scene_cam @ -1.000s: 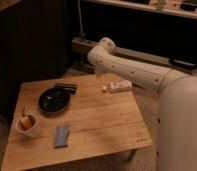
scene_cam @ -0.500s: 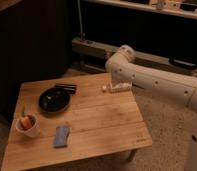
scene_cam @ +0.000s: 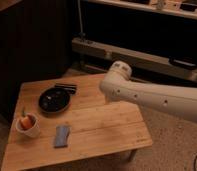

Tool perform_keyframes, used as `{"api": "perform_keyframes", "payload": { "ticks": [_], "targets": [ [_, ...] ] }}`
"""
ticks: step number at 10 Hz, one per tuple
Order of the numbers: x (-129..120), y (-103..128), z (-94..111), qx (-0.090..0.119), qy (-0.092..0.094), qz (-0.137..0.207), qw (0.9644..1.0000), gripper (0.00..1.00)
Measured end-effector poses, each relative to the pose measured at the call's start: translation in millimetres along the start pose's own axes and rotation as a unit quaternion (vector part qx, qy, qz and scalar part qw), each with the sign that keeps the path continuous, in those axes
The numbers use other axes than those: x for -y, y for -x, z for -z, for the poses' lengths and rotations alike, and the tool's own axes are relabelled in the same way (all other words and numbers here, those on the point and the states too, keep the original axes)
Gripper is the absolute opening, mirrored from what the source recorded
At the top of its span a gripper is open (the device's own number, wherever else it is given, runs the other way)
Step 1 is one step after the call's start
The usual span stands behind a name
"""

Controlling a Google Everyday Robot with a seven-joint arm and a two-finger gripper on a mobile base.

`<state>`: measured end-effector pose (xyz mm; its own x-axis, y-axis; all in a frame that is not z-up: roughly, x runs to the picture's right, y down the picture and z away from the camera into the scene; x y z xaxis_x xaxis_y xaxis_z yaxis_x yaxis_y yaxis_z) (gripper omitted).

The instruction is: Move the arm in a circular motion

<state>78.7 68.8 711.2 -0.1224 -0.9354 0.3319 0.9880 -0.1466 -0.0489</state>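
- While the arm (scene_cam: 152, 97) reached in from the right edge of the view, we saw its thick off-white segment hang above the far right part of the table (scene_cam: 117, 132), ending at a rounded joint (scene_cam: 119, 72) near the table's back edge.
- We judged the arm stiff and heavy, with a smooth hard shell dotted by small dark screw holes. It would not flex, and its bulk would carry momentum through a sweep.
- Nothing called for taking hold, in our view: the task's thing was the arm itself, so the circle would have to come from its own joints and not from a grasp.
- We could not see the gripper. It lay out of view, somewhere past the rounded joint, so we could not tell whether it was wide, narrow or holding anything.
- On the table's left half we noted a dark round pan (scene_cam: 54, 100) with a small dark object (scene_cam: 66, 88) just behind it, a white cup (scene_cam: 28, 126) with something orange inside, and a blue cloth (scene_cam: 62, 136) near the front edge. All lay apart from the arm.
- We reckoned a low pass could knock these light items, so the sweep ought to run above the table.
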Motion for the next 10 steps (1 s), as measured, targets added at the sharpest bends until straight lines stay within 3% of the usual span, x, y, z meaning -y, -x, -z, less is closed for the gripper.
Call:
{"api": "perform_keyframes", "payload": {
  "ticks": [3, 5, 6, 8, 10],
  "targets": [
    [54.5, 48.0, 29.1, 0.011, -0.031, 0.024, 0.9992, 0.61],
    [99.7, 61.3, 40.5, 0.014, -0.062, 0.062, 0.996, 0.61],
    [136.3, 56.7, 43.2, 0.012, -0.085, 0.098, 0.9914, 0.61],
    [177.2, 40.4, 43.3, 0.007, -0.107, 0.149, 0.983, 0.61],
    [223.5, 7.0, 44.0, -0.011, -0.124, 0.212, 0.9692, 0.61]
  ]
}}
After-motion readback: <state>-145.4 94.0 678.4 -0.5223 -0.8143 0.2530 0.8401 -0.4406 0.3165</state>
